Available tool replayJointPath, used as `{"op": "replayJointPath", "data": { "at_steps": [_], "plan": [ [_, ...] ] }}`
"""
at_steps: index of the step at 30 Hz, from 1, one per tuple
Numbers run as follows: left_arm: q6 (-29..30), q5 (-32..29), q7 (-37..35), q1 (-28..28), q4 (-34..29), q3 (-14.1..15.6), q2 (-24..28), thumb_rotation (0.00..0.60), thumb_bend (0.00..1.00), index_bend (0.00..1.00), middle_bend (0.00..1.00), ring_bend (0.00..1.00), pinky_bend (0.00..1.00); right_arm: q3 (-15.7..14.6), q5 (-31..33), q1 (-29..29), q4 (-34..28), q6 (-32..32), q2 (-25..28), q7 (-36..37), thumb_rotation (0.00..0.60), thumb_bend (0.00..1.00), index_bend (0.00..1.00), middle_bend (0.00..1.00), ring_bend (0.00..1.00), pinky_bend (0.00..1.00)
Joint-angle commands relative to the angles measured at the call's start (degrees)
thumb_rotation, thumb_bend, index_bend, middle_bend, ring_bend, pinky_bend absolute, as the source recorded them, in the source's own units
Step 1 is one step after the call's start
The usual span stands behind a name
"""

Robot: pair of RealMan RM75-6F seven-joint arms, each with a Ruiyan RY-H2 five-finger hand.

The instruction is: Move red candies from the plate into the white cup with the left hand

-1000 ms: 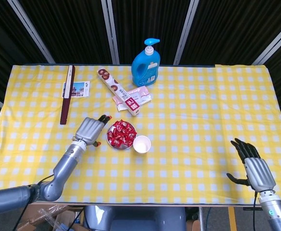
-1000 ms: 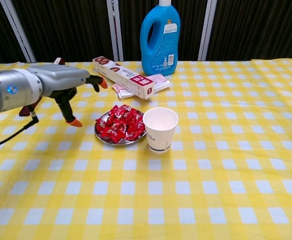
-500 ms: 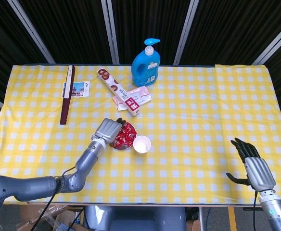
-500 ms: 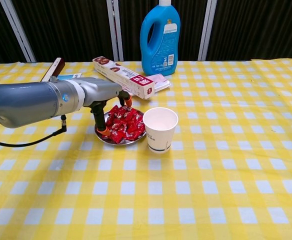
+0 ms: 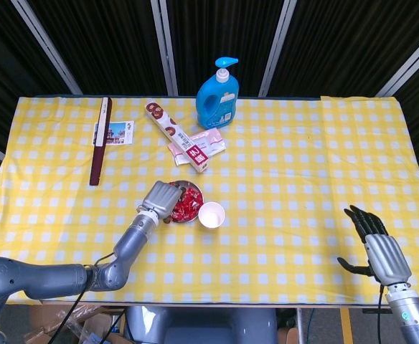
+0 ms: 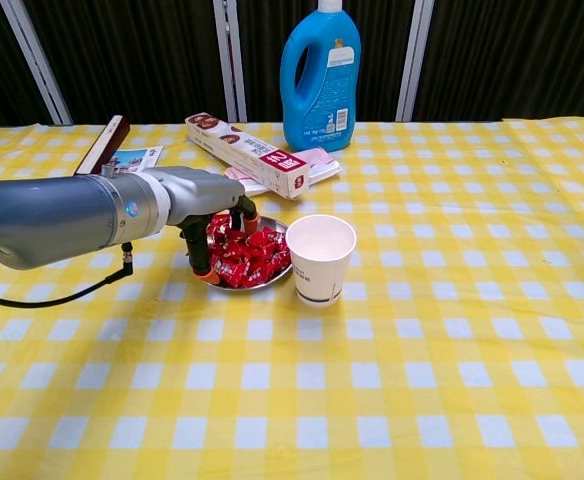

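Note:
Red candies [image 6: 247, 252] [image 5: 186, 203] are heaped on a small metal plate [image 6: 262, 285]. A white paper cup [image 6: 320, 258] [image 5: 211, 214] stands upright just right of the plate, its inside showing nothing. My left hand [image 6: 210, 205] [image 5: 162, 198] is over the plate's left half, fingers pointing down into the pile and touching the candies. The frames do not show whether a candy is pinched. My right hand [image 5: 379, 249] lies open at the table's front right, far from the plate; the chest view does not show it.
A blue detergent bottle [image 6: 321, 75] stands at the back. A long biscuit box [image 6: 247, 152] and pink packets [image 6: 317, 163] lie behind the plate. A dark stick [image 5: 100, 140] and a postcard [image 5: 115, 132] lie at the back left.
My left hand moved right from beside the plate to over it, then lowered its fingers into the candies. The right hand has not moved.

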Motion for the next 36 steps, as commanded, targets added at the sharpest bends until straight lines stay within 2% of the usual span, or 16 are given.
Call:
{"op": "replayJointPath", "data": {
  "at_steps": [1, 8, 11, 16, 21, 36],
  "plan": [
    [0.1, -0.1, -0.3, -0.5, 0.6, 0.3, -0.4, 0.600, 0.26, 0.32, 0.35, 0.78, 0.86, 0.0, 0.0, 0.0, 0.0, 0.0, 0.0, 0.0, 0.600, 0.28, 0.00, 0.00, 0.00, 0.00],
    [0.7, 0.9, -1.5, -1.7, 4.0, 0.2, -2.7, 0.600, 0.39, 0.50, 0.59, 0.80, 0.88, 0.0, 0.1, 0.0, 0.0, 0.0, 0.0, 0.1, 0.600, 0.28, 0.00, 0.00, 0.00, 0.00],
    [1.4, 2.2, -2.0, -2.3, 6.0, 0.1, -4.0, 0.600, 0.42, 0.53, 0.63, 0.80, 0.88, 0.0, 0.1, 0.0, 0.0, 0.0, 0.1, 0.3, 0.600, 0.28, 0.00, 0.00, 0.00, 0.00],
    [2.1, 3.9, -3.2, -2.6, 7.5, -0.4, -4.6, 0.600, 0.42, 0.54, 0.64, 0.81, 0.88, 0.0, 0.0, 0.0, 0.0, 0.1, 0.1, 0.4, 0.600, 0.28, 0.00, 0.00, 0.00, 0.00],
    [3.3, 4.7, -4.0, -2.6, 6.1, -1.5, -2.8, 0.600, 0.42, 0.54, 0.65, 0.81, 0.88, 0.0, 0.0, -0.1, 0.0, 0.2, 0.1, 0.5, 0.600, 0.28, 0.00, 0.00, 0.00, 0.00],
    [6.8, 8.0, -6.2, -2.9, -7.3, -4.9, 5.5, 0.600, 0.42, 0.54, 0.65, 0.81, 0.88, 0.1, 0.0, 0.0, 0.0, 0.3, -0.2, 0.1, 0.600, 0.28, 0.00, 0.00, 0.00, 0.00]
  ]
}}
